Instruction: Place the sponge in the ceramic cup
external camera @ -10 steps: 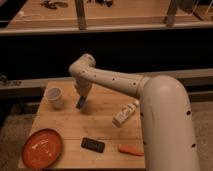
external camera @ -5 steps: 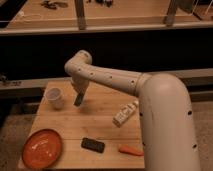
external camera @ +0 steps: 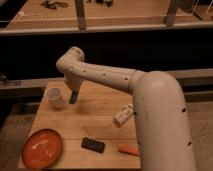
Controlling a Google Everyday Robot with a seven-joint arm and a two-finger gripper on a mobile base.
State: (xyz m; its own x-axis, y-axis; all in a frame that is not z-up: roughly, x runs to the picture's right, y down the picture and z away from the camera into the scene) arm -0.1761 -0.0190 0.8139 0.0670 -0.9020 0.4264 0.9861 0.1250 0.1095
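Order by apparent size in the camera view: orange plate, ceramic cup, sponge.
orange plate
ceramic cup
sponge, partly hidden, held by the gripper beside the cup
The plate is also nearest the camera.

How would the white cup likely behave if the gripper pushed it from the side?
The ceramic cup stands upright on smooth wood, so a sideways push may slide or tip it. It looks rigid, probably breakable, and sits near the table edge. The gripper, holding the sponge, hangs close beside it.
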